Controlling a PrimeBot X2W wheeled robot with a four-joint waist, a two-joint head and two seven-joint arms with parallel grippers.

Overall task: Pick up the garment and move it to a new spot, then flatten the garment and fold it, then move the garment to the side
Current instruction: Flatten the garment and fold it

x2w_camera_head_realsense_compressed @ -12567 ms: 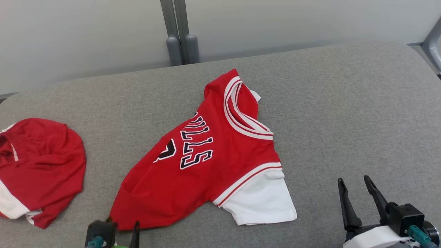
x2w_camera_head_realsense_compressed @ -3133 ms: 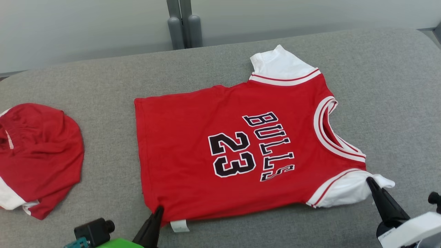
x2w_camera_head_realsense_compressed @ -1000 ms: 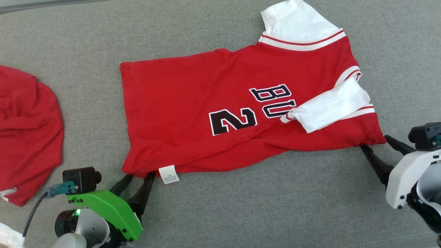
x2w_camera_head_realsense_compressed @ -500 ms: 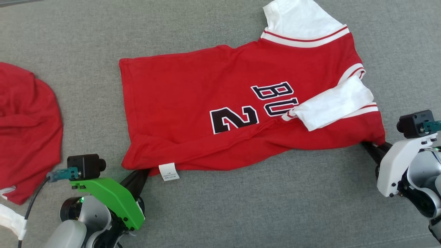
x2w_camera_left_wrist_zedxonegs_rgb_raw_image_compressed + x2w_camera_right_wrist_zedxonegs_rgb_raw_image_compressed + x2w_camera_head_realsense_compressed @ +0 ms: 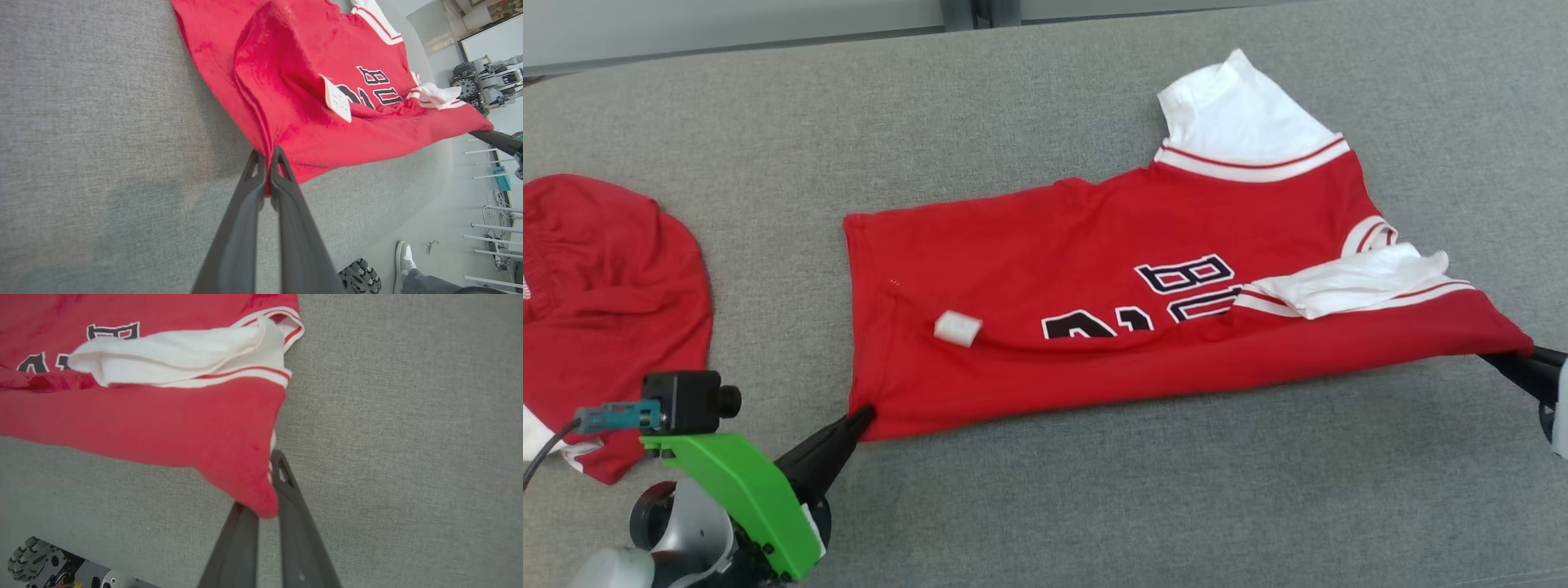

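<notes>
Currently | garment (image 5: 1029,245) is laid on the counter (image 5: 1094,506), near edge raised | left hand (image 5: 864,415) is clamped on the hem corner at 8 o'clock | right hand (image 5: 1507,359) is clamped on the shoulder corner at 3 o'clock | cloth is judged light, limp, sag-prone: corners are best gripped

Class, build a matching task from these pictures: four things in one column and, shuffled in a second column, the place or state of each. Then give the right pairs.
Column one
1. left gripper
2. right gripper
3. white label
4. other red garment

Column two
A. lies bunched at the left edge of the head view, untouched
B. shut on the hem corner of the jersey
C. lies on the jersey's red front
D. shut on the jersey's corner at the sleeve end

Pairs: 1-B, 2-D, 3-C, 4-A
</notes>
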